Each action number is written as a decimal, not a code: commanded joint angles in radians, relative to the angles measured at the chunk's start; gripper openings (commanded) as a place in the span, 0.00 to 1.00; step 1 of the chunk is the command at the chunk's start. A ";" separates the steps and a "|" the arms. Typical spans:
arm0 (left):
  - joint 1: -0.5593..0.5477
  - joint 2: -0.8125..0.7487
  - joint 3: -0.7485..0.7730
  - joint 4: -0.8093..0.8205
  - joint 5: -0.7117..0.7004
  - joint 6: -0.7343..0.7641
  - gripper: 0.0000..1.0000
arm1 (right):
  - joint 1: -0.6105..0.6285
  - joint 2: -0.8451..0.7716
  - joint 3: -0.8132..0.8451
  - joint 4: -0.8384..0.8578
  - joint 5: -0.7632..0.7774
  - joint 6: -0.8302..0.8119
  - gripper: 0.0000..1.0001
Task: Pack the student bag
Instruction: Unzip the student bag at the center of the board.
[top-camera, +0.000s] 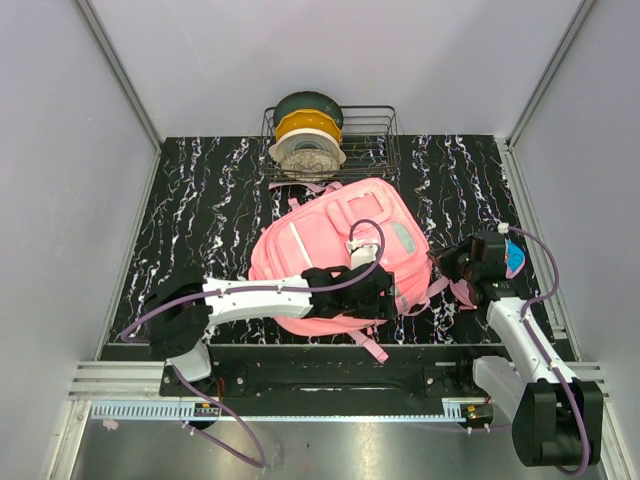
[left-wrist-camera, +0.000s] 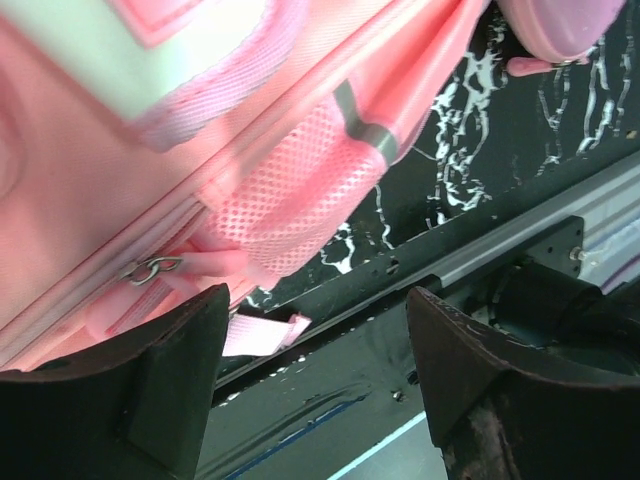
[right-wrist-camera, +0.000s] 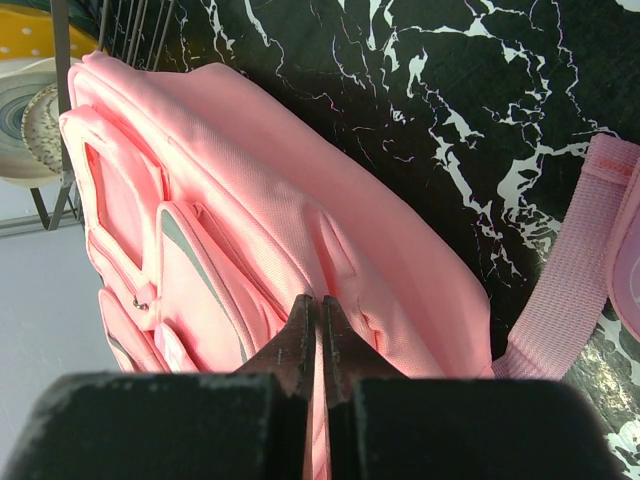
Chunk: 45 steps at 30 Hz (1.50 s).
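Observation:
The student bag (top-camera: 330, 245), a large soft pink backpack, lies flat in the middle of the black marbled table. My left gripper (top-camera: 385, 290) hovers over its near edge, open and empty. In the left wrist view the gripper (left-wrist-camera: 315, 330) has its jaws wide apart over the table's front rail, with the bag's mesh side pocket (left-wrist-camera: 290, 190) and a zip pull (left-wrist-camera: 150, 268) just beyond. My right gripper (top-camera: 450, 268) is at the bag's right side. In the right wrist view it (right-wrist-camera: 322, 300) is shut, pinching a fold of the bag's fabric (right-wrist-camera: 250, 170).
A wire dish rack holding bowls and plates stands at the back, just behind the bag. A small pink pencil case with a blue end (top-camera: 512, 258) lies by my right wrist. A pink strap (right-wrist-camera: 570, 290) trails off the bag's right side. The table's front rail (left-wrist-camera: 480, 250) is close.

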 joint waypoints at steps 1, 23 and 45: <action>-0.013 -0.024 0.022 -0.079 -0.092 -0.019 0.75 | 0.008 -0.019 0.016 0.011 0.010 0.003 0.00; 0.064 0.085 -0.036 -0.060 -0.154 -0.136 0.54 | 0.008 -0.068 0.031 -0.010 -0.013 -0.016 0.00; 0.067 -0.004 -0.022 -0.226 -0.387 -0.120 0.68 | 0.009 -0.134 0.041 -0.067 -0.029 -0.037 0.00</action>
